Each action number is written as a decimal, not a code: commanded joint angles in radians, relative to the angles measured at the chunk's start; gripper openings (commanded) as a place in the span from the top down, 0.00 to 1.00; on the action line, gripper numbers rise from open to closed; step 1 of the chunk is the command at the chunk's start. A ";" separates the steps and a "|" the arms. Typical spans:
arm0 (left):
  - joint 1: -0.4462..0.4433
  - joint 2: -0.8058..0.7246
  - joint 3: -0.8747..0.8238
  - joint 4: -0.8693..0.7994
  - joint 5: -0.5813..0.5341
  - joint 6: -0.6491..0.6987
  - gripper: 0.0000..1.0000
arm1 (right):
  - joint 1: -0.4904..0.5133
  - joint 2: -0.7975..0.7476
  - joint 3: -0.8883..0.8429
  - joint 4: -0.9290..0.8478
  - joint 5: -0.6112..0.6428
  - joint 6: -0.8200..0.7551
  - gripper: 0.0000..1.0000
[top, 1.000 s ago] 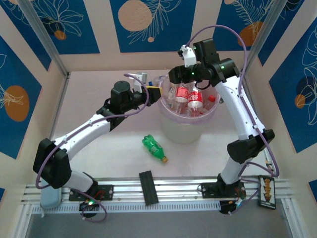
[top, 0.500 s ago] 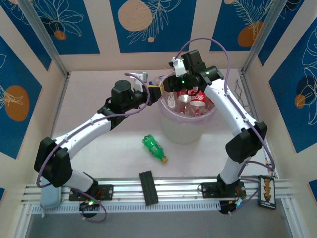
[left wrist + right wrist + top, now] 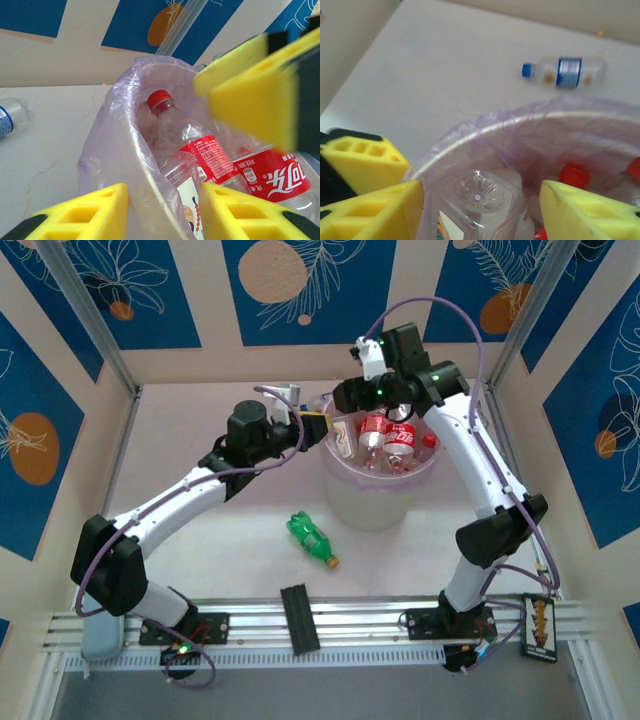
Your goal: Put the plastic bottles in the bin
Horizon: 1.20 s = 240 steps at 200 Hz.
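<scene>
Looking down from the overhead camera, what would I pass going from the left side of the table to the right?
Left arm's black elbow → green bottle lying on the table → bin holding bottles → right arm's black elbow.

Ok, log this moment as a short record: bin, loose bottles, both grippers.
bin: round cream-white bucket with lilac bag liner, holding several red-labelled clear plastic bottles
on table: green plastic bottle with yellow cap; clear bottle with blue label
left gripper: part open at bin rim
right gripper: open above bin
</scene>
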 commanded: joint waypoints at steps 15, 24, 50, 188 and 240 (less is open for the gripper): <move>-0.011 0.008 0.023 -0.048 -0.013 0.030 0.58 | -0.048 -0.042 0.074 -0.095 0.084 -0.025 0.36; -0.012 0.008 0.022 -0.051 -0.015 0.032 0.58 | -0.077 -0.060 0.054 -0.104 0.101 -0.019 0.37; -0.012 0.016 0.019 -0.048 -0.012 0.030 0.58 | -0.168 -0.107 -0.037 -0.116 0.131 -0.004 0.38; -0.016 0.023 0.017 -0.036 -0.013 0.023 0.58 | -0.113 -0.144 -0.229 -0.052 -0.084 0.057 0.39; -0.019 0.020 0.019 -0.036 -0.014 0.028 0.58 | -0.036 -0.116 -0.215 -0.055 -0.087 0.084 0.40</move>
